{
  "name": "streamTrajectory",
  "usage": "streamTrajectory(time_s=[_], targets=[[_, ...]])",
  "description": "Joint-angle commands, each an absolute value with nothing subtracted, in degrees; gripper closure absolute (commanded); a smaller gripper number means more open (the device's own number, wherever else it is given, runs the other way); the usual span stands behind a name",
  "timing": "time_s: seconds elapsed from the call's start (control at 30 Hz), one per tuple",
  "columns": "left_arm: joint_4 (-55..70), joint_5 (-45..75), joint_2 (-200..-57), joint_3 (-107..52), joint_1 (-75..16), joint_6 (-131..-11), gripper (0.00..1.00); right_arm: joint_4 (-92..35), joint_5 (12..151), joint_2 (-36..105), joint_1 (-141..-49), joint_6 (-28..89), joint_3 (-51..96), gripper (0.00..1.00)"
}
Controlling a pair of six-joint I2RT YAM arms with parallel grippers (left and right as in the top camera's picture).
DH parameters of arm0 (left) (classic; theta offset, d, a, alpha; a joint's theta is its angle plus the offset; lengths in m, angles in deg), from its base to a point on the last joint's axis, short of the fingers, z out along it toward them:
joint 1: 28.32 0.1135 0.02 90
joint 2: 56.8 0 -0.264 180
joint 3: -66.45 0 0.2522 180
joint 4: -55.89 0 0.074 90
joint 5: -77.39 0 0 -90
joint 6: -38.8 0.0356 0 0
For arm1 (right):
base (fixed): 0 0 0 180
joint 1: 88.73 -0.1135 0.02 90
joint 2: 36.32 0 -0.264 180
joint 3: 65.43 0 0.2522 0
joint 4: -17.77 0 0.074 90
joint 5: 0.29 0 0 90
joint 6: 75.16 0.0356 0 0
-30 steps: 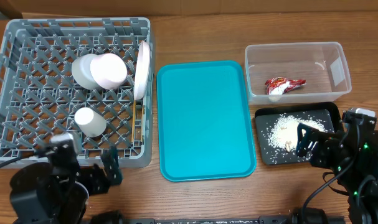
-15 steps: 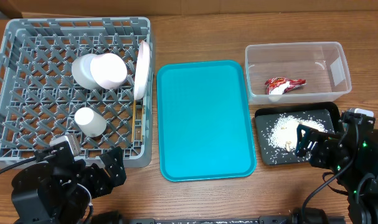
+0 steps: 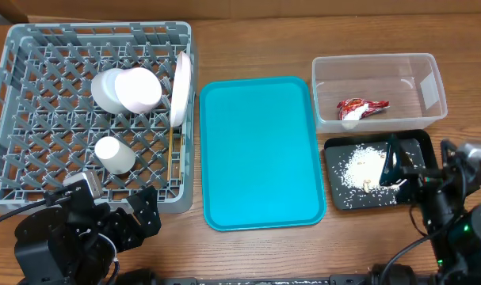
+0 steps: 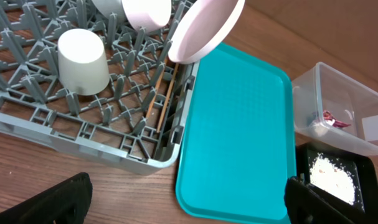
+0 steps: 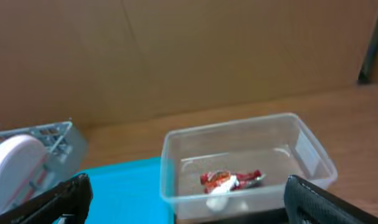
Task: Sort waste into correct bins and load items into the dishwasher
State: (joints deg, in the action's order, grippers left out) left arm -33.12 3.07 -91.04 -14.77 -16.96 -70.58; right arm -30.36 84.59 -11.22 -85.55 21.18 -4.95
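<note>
Both grippers gape empty: the left gripper by the grey rack's front corner, the right gripper over the black tray of rice. The wrapper lies in the clear tub — light, crinkly, best pinched by a fold — though the tub's walls would crowd the fingers

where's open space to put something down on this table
The teal tray between rack and tub is wholly bare. The rack's left side is free too. Crowded: the rack's right side, with dishes, cup and chopsticks; the black tray, with rice and the right gripper over it.
</note>
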Motion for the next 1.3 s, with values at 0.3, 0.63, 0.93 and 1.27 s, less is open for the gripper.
streamTrajectory(time_s=[0.3,0.63,0.93,1.27], targets=[[-33.09,3.72,-90.8,-14.84,-17.09,-70.95,0.0,7.39,83.89,-29.12,-87.6,20.75,-36.84,0.0],[-33.09,3.72,-90.8,-14.84,-17.09,-70.95,0.0,10.36,85.53,-36.16,-87.6,20.51,-45.3,0.0],[-33.09,3.72,-90.8,-14.84,-17.09,-70.95,0.0,5.51,83.62,-36.18,-87.6,20.11,-51.2,0.0],[-33.09,3.72,-90.8,-14.84,-17.09,-70.95,0.0,-0.2,83.19,-36.05,-87.6,19.7,-51.2,0.0]])
